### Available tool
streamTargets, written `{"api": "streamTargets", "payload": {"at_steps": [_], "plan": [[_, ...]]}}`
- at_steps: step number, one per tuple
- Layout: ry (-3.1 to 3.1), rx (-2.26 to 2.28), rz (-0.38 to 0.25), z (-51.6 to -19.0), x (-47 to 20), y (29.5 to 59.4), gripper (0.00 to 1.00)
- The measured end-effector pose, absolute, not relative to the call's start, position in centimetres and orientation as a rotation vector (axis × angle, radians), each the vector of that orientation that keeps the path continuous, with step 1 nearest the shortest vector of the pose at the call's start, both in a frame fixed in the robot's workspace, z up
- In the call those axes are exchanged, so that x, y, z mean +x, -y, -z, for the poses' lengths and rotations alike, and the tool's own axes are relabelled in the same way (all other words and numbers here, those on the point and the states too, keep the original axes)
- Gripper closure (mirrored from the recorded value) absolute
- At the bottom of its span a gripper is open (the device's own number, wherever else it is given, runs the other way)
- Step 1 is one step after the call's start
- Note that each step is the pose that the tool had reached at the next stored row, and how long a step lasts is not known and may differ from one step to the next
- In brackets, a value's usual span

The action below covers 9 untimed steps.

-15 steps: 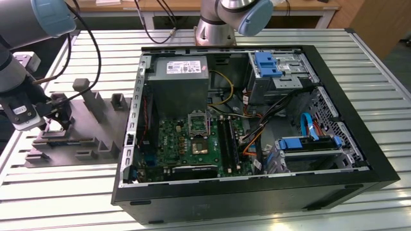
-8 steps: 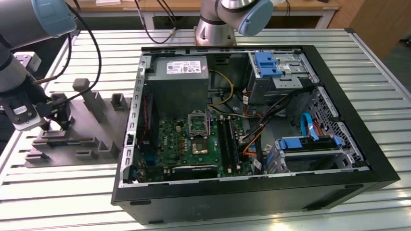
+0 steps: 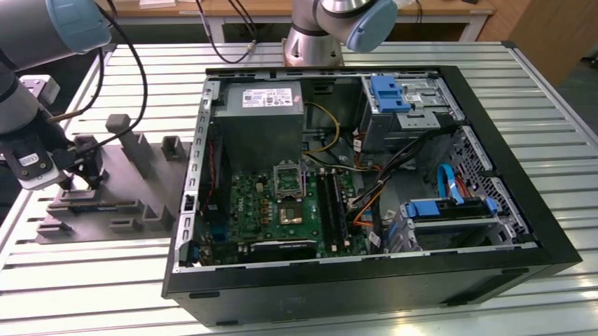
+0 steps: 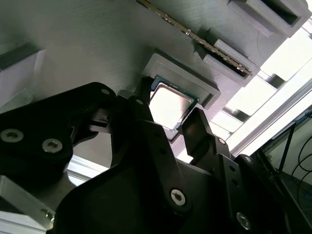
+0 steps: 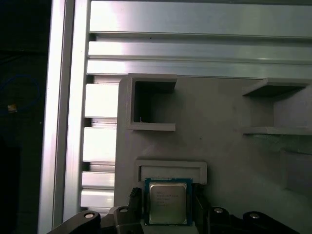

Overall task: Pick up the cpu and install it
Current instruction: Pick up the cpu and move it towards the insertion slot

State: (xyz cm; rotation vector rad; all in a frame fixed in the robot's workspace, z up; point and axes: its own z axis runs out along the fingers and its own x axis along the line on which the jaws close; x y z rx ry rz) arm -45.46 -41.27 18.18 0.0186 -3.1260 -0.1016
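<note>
The cpu (image 5: 167,204), a thin square chip with a pale metal top and a dark rim, lies flat in a shallow framed nest of the grey fixture plate (image 5: 214,136). In both wrist views my gripper (image 5: 167,195) is down over it, with one black finger against each of two opposite edges. The second wrist view shows the cpu (image 4: 168,105) between those fingers (image 4: 195,124) of the gripper (image 4: 168,107). In the exterior view my gripper (image 3: 80,178) is low over the fixture (image 3: 112,203) at the exterior view's left. The motherboard's metal-framed socket (image 3: 290,180) sits inside the open computer case (image 3: 523,203).
The fixture carries raised grey blocks and slots (image 3: 131,140) around the nest, and a memory stick (image 4: 195,36) stands on edge in one. Cables (image 3: 131,63) trail from my arm. A second arm's base (image 3: 313,35) stands behind the case. Ribbed aluminium table (image 3: 84,280) runs along the front.
</note>
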Motion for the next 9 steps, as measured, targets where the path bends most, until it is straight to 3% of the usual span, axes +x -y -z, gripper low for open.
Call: {"api": "streamTargets", "payload": {"at_steps": [5,7,9], "plan": [[3.126,0.019,0.101,-18.18,-45.47,41.27,0.47],[3.126,0.019,0.101,-18.18,-45.47,41.27,0.53],[3.126,0.019,0.101,-18.18,-45.46,41.27,0.53]]}}
